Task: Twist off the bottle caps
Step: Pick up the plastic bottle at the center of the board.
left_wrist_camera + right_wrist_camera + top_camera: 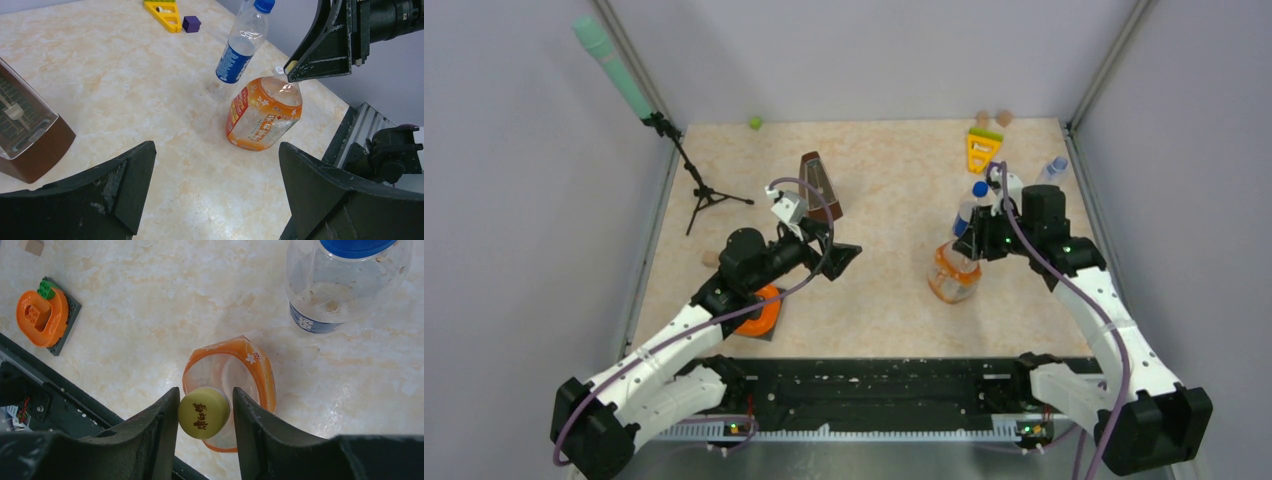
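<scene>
A squat orange-tinted bottle [952, 275] [262, 115] [260, 370] stands upright at the right middle of the table. Its yellow cap [204, 413] sits between the fingers of my right gripper [205, 411] [980, 243]. The jaws stand close around the cap: one finger touches it and a thin gap shows at the other. Just behind stands a slim bottle with a blue label [967, 212] [240, 45] [340, 290], its blue cap [980, 188] [263, 5] [357, 246] on. A third clear bottle [1052, 170] stands at the far right. My left gripper [829, 255] [215, 170] is wide open above the bare table, left of the orange bottle.
A brown metronome [821, 187] [20, 135] stands behind my left gripper. An orange toy on a grey plate [762, 312] [42, 315] lies near the front left. A yellow triangle toy [982, 148] [165, 12], a purple block [191, 23], a microphone stand [686, 165] and walls ring the table.
</scene>
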You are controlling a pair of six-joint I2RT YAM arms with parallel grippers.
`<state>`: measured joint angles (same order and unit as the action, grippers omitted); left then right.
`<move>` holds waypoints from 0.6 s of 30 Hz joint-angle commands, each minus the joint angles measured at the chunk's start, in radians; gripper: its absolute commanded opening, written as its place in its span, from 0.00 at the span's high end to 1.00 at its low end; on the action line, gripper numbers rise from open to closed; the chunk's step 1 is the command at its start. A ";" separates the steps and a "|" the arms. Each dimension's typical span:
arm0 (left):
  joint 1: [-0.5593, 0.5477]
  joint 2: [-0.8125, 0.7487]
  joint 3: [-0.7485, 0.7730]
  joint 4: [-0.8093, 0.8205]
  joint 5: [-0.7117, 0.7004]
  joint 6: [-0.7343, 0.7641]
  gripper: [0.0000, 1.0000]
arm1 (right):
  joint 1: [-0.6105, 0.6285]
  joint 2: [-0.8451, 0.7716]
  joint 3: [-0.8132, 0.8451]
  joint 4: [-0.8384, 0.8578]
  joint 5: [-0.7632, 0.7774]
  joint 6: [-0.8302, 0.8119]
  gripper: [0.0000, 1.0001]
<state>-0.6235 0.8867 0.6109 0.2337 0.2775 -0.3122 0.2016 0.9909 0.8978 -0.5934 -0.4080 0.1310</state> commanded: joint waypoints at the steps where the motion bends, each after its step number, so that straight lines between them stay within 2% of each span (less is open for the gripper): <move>1: -0.001 0.006 0.024 0.045 0.028 -0.002 0.02 | 0.023 -0.002 0.015 0.001 0.029 -0.012 0.60; 2: -0.001 0.008 0.023 0.044 0.031 -0.001 0.02 | 0.026 -0.002 0.014 0.000 0.028 -0.014 0.61; 5: -0.001 0.017 0.030 0.043 0.054 -0.003 0.02 | 0.036 0.000 0.018 0.000 0.030 -0.015 0.74; 12: -0.001 0.045 0.044 0.061 0.133 -0.004 0.02 | 0.044 -0.006 0.019 0.071 -0.031 0.021 0.91; 18: -0.001 0.146 0.091 0.084 0.307 -0.011 0.02 | 0.043 -0.023 -0.006 0.241 -0.226 0.119 0.95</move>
<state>-0.6235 0.9787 0.6384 0.2489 0.4427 -0.3168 0.2333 0.9909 0.8974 -0.5282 -0.4698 0.1684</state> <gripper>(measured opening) 0.982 0.356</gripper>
